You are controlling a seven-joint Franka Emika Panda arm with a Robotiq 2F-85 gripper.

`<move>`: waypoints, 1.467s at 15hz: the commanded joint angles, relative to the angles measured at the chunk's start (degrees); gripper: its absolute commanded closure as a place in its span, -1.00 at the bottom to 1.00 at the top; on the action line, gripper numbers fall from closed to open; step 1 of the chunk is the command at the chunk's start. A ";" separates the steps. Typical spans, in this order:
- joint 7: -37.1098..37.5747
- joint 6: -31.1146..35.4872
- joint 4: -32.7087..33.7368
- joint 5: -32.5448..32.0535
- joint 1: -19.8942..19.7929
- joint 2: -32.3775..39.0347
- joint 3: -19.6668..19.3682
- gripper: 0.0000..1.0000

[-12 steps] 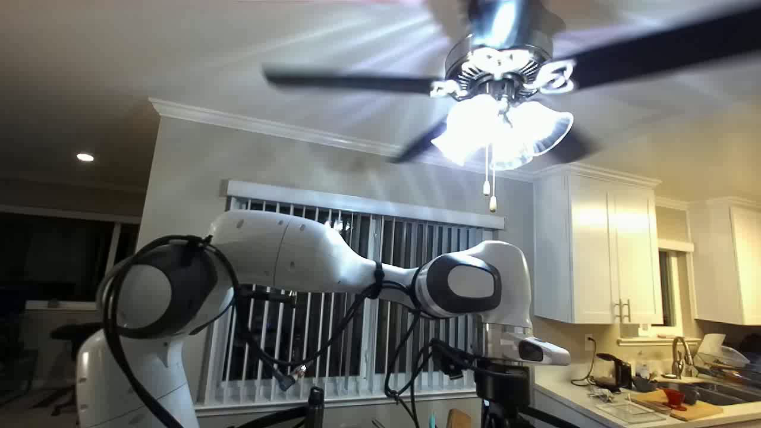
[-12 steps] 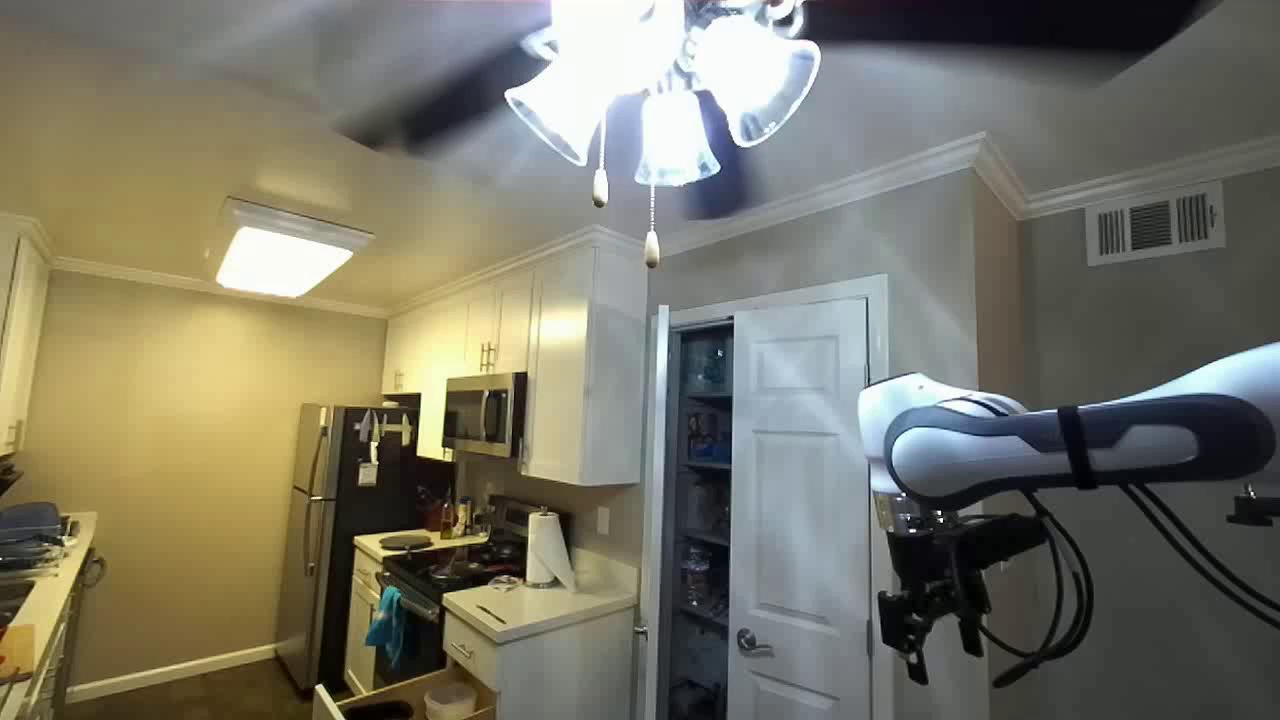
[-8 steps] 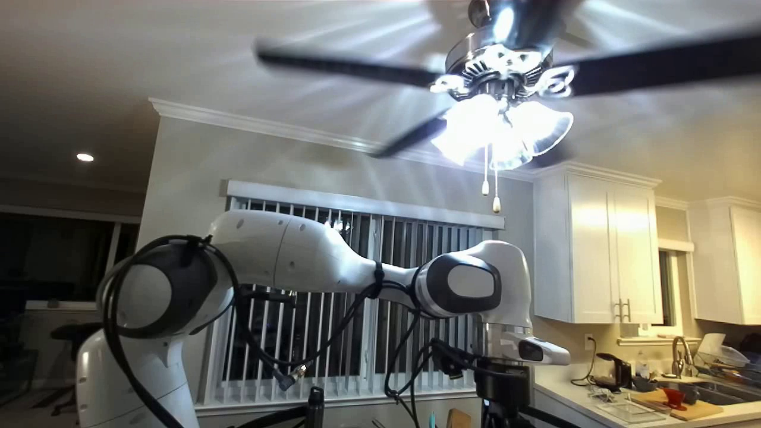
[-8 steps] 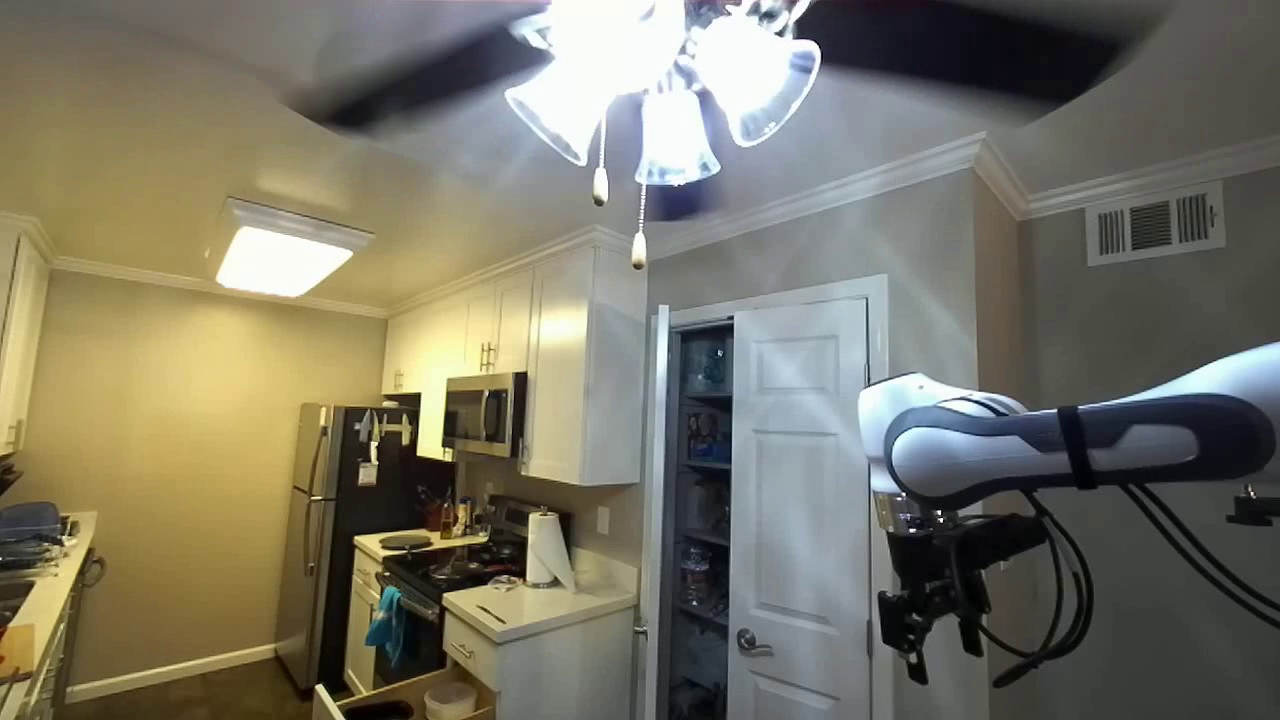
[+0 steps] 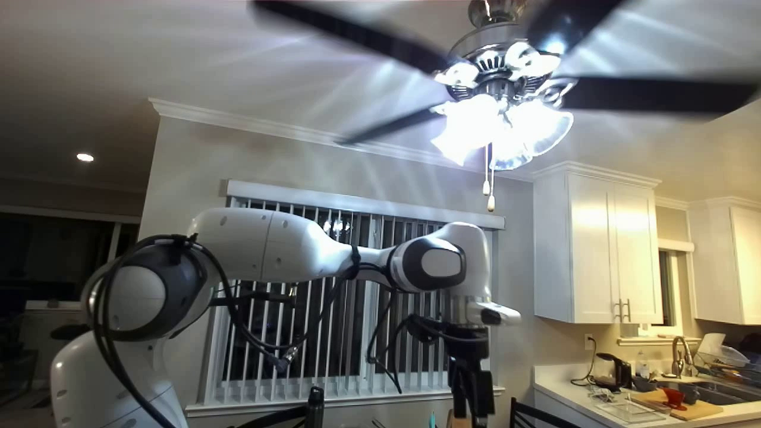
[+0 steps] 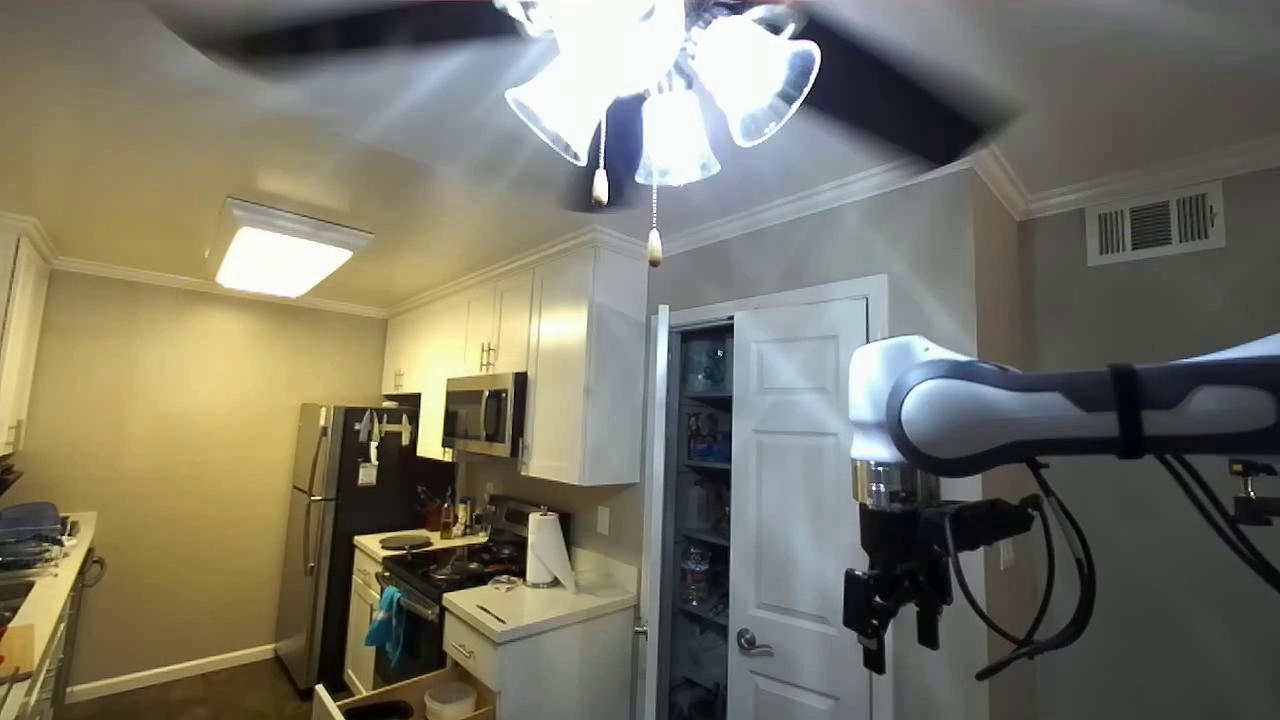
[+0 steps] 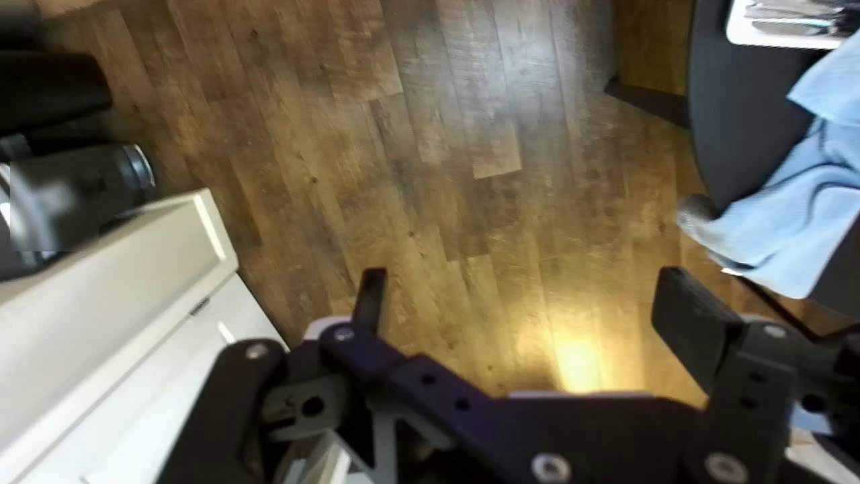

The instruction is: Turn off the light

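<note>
My pincer (image 7: 526, 296) points down, fingers (image 7: 694, 328) wide apart; floor (image 7: 437, 141) shows between them, off the curved edge of the desk (image 7: 742, 101), where a cloth (image 7: 806, 195) lies. In both exterior views the light (image 5: 475, 122) glows under the fan (image 5: 490, 64), higher than my arm (image 5: 291, 246); its two chains (image 5: 491, 203) hang well apart from my pincer.

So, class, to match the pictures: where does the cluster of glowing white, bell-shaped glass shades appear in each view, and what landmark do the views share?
In an exterior view: the cluster of glowing white, bell-shaped glass shades, upper right.
In an exterior view: the cluster at top centre, running up to the picture's edge.
Wrist view: it is not there.
Shared landmark: the black, two-fingered end effector, visible in all three.
</note>
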 commanded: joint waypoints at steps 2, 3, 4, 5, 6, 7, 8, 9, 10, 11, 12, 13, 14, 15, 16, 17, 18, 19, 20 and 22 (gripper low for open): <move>0.33 1.76 1.85 4.75 6.11 -7.70 5.55 -1.00; -0.03 3.61 2.60 4.91 6.99 -8.08 6.57 -1.00; 0.06 6.17 3.45 4.91 7.60 -8.17 7.66 -1.00; 0.54 9.76 3.84 5.02 7.98 -8.39 8.68 -1.00; 1.65 13.64 4.11 5.32 8.01 -8.26 9.63 -1.00; 2.67 17.81 4.22 5.27 7.91 -8.00 10.48 -1.00; 4.60 21.87 4.87 5.39 7.42 -6.99 11.50 -1.00; 6.10 25.94 5.44 5.09 6.91 -6.00 12.33 -1.00; 7.40 30.34 5.67 4.59 6.43 -5.13 12.99 -1.00; 8.82 34.36 6.41 4.05 5.86 -4.08 13.65 -1.00; 9.79 38.48 6.73 3.69 5.42 -3.33 14.10 -1.00; 10.91 42.10 7.49 3.36 4.88 -2.61 14.67 -1.00; 11.73 45.82 7.96 3.16 4.42 -2.04 15.11 -1.00; 12.57 49.18 8.72 2.86 3.88 -1.48 15.67 -1.00; 12.96 52.92 9.19 2.56 3.43 -0.86 16.09 -1.00; 13.23 56.78 9.68 2.17 2.83 -0.20 16.59 -1.00; 13.49 60.80 9.98 1.83 2.16 0.41 17.08 -1.00; 14.12 64.59 10.22 1.58 1.29 0.87 17.61 -1.00; 14.30 68.36 10.47 1.48 0.49 1.32 18.03 -1.00; 14.52 76.19 10.84 1.12 -1.73 2.18 19.44 -1.00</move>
